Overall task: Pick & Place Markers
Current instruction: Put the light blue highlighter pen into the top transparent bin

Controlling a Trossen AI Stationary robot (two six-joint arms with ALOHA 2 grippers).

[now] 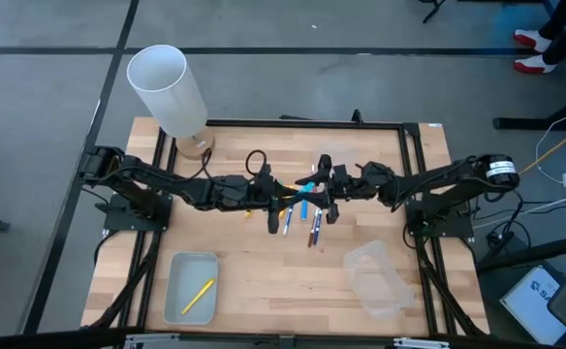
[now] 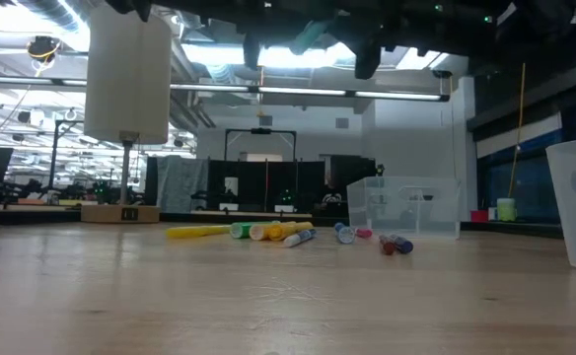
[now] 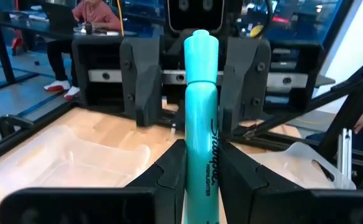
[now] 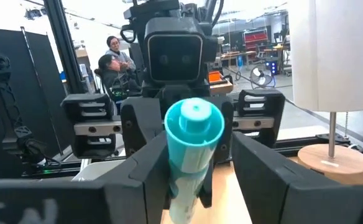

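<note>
While the left end effector (image 3: 197, 171) grips one teal marker (image 3: 200, 112), the right end effector (image 4: 194, 180) stands open around it.

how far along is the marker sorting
Early. Done: one yellow marker lies in the left tray. In hand: a teal marker held by the left gripper, with the right gripper around its other end. Left: the marker pile; the right tray holds none.
</note>
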